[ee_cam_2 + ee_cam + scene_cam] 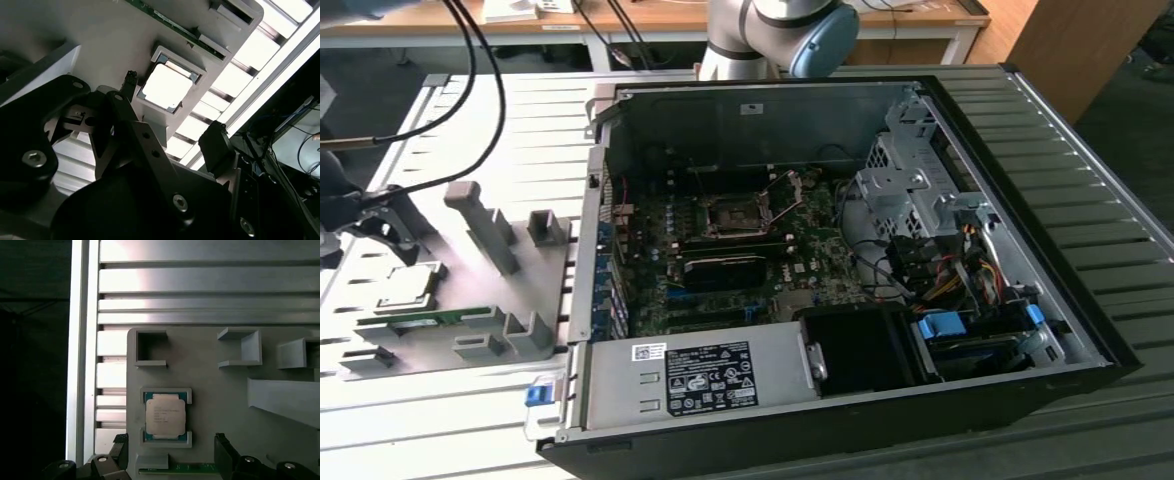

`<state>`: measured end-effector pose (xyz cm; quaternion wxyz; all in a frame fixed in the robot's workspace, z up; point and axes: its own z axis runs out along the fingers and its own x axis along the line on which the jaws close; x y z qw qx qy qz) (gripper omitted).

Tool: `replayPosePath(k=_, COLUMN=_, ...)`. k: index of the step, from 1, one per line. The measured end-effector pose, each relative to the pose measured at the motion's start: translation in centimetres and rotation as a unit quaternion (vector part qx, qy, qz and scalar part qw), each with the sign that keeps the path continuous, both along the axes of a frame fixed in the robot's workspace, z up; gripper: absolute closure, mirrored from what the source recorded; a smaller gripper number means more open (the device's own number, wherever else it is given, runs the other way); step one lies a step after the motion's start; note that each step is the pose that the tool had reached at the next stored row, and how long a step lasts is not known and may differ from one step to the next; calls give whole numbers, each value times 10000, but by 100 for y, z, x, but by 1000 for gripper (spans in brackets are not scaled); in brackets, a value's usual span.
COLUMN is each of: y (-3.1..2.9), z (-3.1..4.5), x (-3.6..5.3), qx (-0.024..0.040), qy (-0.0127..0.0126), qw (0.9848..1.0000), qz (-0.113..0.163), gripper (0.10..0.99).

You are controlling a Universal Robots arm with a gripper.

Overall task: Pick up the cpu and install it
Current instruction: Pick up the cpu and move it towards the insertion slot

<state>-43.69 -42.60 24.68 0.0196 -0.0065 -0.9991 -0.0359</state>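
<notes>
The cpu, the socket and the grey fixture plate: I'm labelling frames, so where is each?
cpu (165, 415): first wrist view, middle of its metal top.
socket (728, 217): exterior view, its middle.
grey fixture plate (220, 405): first wrist view, bare surface.

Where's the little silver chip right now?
The cpu lies on the grey plate at the exterior view's left, outside the computer case, beside the green memory stick.

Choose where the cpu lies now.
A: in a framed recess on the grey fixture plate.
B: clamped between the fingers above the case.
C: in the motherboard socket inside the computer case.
A: in the first wrist view the cpu sits in its recess on the grey fixture plate, with the fingers apart and off it.
</notes>
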Motion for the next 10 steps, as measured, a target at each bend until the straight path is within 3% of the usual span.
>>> replayPosePath(k=10, y=0, z=-143, x=0, qx=2, qy=0, qw=9997, qz=240, gripper=310)
